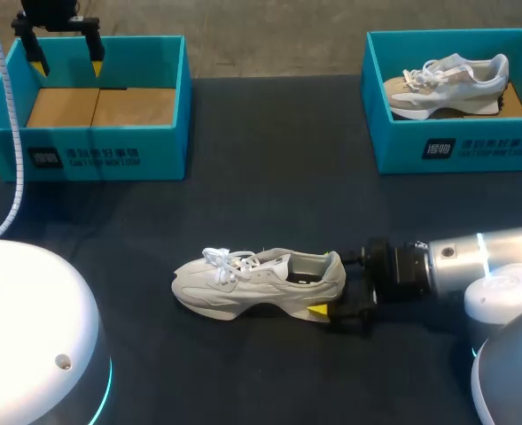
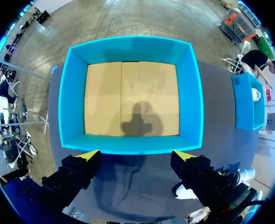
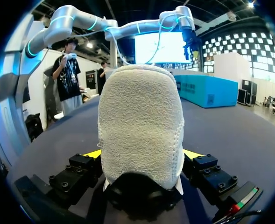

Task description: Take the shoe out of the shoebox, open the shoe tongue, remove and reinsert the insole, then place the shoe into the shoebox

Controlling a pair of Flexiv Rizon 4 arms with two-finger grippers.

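The white shoe (image 1: 259,282) stands on its sole on open counter (image 1: 269,195) near the front, my right gripper (image 3: 142,156) clamped on its heel from a low, level arm — farther back the left gripper (image 1: 66,55) hangs, fingers apart, above the left shoebox (image 1: 92,133).

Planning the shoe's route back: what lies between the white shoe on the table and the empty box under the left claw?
Nothing but bare dark table separates the white shoe from the empty box; the head view shows it.

A robotics lab: my right arm (image 1: 473,261) over a table (image 1: 269,159) bearing a shoebox (image 1: 110,152).
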